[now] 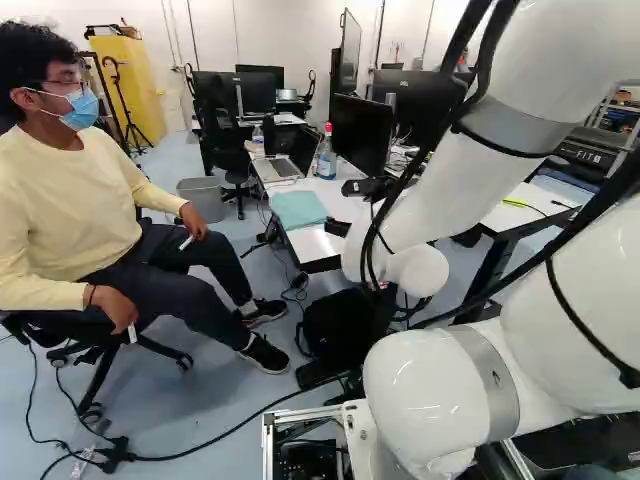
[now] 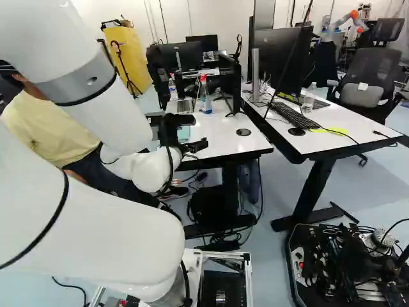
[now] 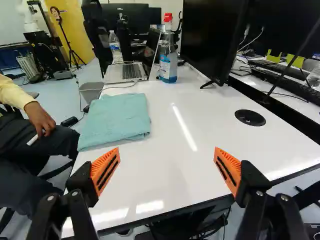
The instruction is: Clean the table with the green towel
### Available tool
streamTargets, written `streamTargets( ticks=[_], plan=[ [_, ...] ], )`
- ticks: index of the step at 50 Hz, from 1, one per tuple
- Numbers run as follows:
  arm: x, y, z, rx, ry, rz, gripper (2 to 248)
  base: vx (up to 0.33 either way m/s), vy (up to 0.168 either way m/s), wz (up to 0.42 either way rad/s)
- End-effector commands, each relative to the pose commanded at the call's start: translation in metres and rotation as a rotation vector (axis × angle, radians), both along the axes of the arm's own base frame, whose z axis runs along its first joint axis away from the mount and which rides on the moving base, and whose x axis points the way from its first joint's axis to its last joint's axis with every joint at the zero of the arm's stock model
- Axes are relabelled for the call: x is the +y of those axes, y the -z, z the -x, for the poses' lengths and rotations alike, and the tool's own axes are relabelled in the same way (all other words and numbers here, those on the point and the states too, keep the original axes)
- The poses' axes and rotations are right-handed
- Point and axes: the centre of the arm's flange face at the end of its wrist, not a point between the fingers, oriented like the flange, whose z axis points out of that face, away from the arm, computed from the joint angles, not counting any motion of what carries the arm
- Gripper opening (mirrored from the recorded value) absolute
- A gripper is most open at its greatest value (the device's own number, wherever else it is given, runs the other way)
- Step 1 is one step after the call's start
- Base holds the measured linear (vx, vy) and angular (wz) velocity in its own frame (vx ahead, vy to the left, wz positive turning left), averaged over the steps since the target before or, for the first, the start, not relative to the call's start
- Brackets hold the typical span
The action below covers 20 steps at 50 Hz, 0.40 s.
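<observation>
- Saw the white table [image 3: 165, 175] at twelve o'clock, straight ahead of the gripper [image 2: 200, 131], with a second white-topped table [image 2: 358, 121] beyond its far side at two o'clock.
- Saw the white arm [image 1: 430, 195] bent forward toward the near end of the white table.
- Noticed a seated person [image 1: 75, 210] close by at ten o'clock from the arm, beside the same table.
- Found a black monitor [image 3: 212, 37] standing on the white table at one o'clock from the gripper.
- Spotted a grey bin [image 3: 91, 91] on the floor at eleven o'clock, just off the table's side.
- Found the green towel [image 3: 116, 119] at eleven o'clock from the gripper, folded flat on the white table along the edge nearest the person, apart from the fingers.
- Saw an open laptop [image 3: 126, 73] past the towel, also around eleven.
- Found the gripper [image 3: 167, 167] released, with orange pads [image 3: 105, 171] wide apart and nothing grasped.
- Saw a red-topped spray bottle [image 3: 168, 65] upright at twelve, just beside the laptop.
- Noticed a round black disc [image 3: 250, 118] in the tabletop at one.
</observation>
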Motion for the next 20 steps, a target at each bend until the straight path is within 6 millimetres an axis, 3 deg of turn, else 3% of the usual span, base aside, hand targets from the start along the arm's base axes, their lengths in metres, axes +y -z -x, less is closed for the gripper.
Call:
streamTargets(
  ticks=[20],
  plan=[
    [0.0,0.0,0.0,0.0,0.0,0.0,247,0.0,0.0,0.0]
  ],
)
